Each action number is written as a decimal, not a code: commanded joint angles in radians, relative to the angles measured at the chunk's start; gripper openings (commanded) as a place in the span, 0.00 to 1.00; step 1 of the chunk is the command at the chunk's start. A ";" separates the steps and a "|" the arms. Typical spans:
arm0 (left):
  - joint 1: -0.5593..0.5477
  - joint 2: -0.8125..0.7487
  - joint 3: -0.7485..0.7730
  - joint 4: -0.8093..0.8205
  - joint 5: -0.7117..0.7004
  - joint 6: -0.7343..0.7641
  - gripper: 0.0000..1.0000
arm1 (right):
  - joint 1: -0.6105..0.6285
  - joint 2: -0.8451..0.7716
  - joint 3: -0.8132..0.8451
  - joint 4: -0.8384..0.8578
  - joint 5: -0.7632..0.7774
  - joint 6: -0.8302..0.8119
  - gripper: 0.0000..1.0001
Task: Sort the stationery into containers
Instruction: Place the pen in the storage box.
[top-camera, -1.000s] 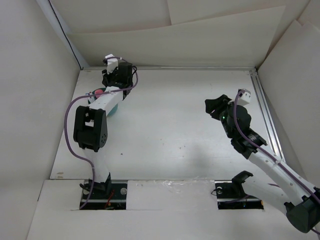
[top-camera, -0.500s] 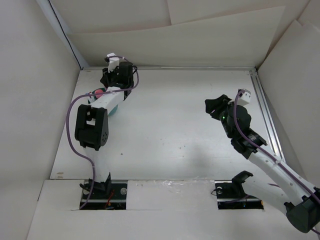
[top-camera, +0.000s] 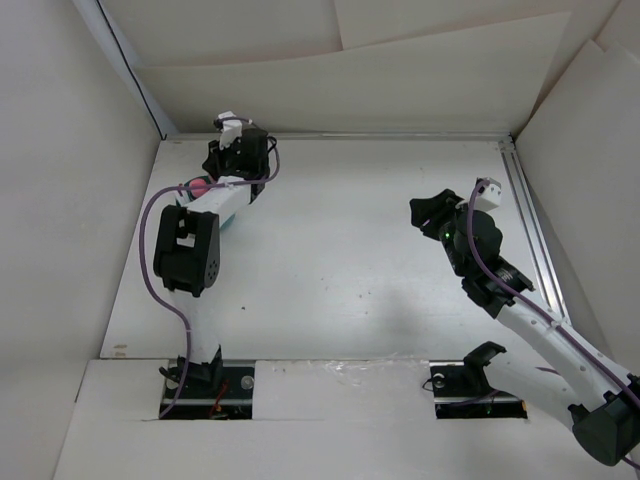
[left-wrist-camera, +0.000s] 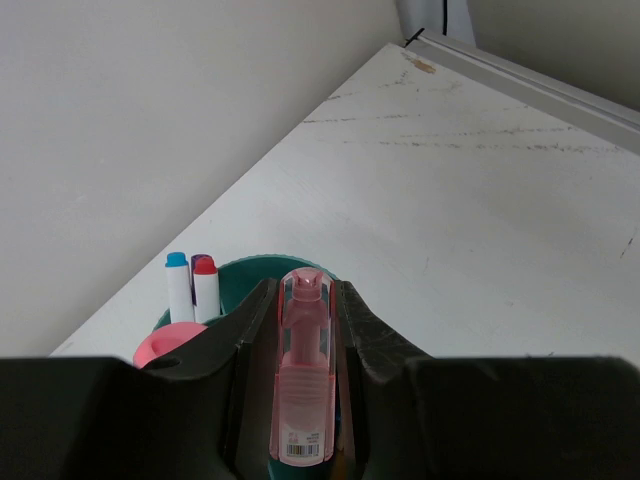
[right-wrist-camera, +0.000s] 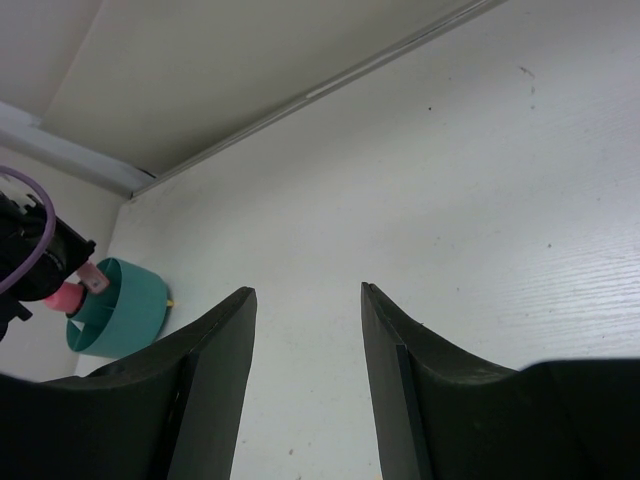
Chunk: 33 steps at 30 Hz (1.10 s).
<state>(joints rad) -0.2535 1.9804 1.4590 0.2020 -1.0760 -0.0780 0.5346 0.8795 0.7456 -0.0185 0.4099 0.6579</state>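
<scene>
The middle of the table (top-camera: 340, 260) lies bare between the two arms, open for passage from the right gripper (top-camera: 432, 215), whose jaws stand apart around nothing, toward the far left corner. That corner is crowded: the teal cup (right-wrist-camera: 120, 320) sits near the left wall (top-camera: 60, 250) and the back rail (top-camera: 400, 135), the left arm (top-camera: 185, 250) leans over it, and the left gripper (left-wrist-camera: 305, 300) hangs just above its rim clamped on a pink piece (left-wrist-camera: 303, 390). Upright pens (left-wrist-camera: 192, 288) and a pink round piece (left-wrist-camera: 160, 350) fill the cup's wall side, and a side rail (top-camera: 530, 220) bounds the table on the right
</scene>
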 joint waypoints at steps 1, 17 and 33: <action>-0.003 0.000 -0.008 0.039 -0.027 0.011 0.05 | -0.007 0.001 0.046 0.028 -0.010 -0.014 0.52; -0.021 0.028 -0.026 0.048 -0.027 0.001 0.14 | -0.007 -0.008 0.046 0.028 -0.010 -0.023 0.52; -0.021 0.028 0.011 0.039 -0.036 0.001 0.41 | -0.007 0.001 0.046 0.037 -0.019 -0.023 0.52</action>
<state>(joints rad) -0.2691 2.0315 1.4456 0.2203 -1.0821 -0.0742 0.5350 0.8795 0.7456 -0.0181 0.4019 0.6502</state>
